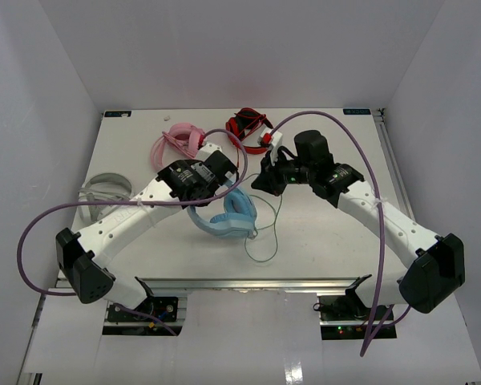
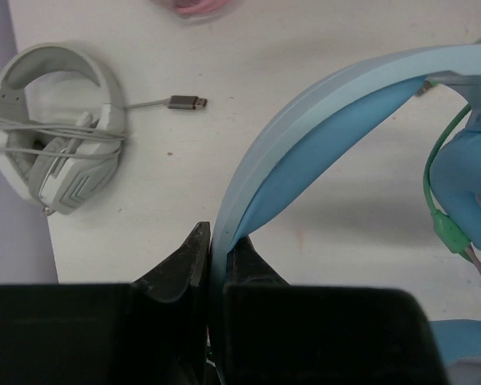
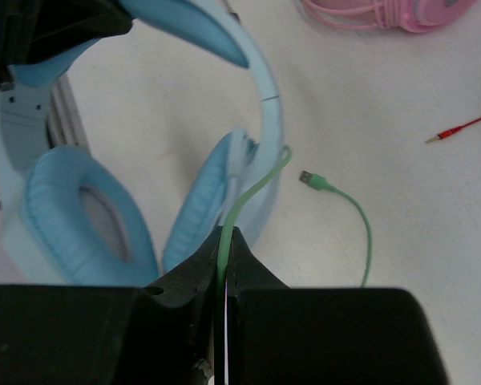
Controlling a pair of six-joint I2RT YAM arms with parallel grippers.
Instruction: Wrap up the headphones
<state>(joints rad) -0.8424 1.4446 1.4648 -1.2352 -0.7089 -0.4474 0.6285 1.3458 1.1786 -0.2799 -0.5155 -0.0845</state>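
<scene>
The light blue headphones point(image 1: 228, 215) are at the table's middle, ear cups point(image 3: 80, 216) low and headband point(image 2: 305, 136) arching up. My left gripper point(image 2: 215, 241) is shut on the headband and shows in the top view point(image 1: 212, 183) just left of the cups. My right gripper point(image 3: 224, 238) is shut on the thin pale green cable point(image 3: 252, 188) next to one ear cup, and in the top view point(image 1: 266, 181) it is to the right of the headset. The cable's loose end with its plug point(image 3: 309, 178) lies on the table, and a loop point(image 1: 262, 249) trails toward the near edge.
A grey-white headset point(image 2: 56, 148) with a wound cable and USB plug point(image 2: 188, 102) lies at the left point(image 1: 104, 188). A pink headset point(image 1: 180, 143) and a red-black headset point(image 1: 248, 122) lie at the back. A red plug point(image 3: 465, 127) lies nearby.
</scene>
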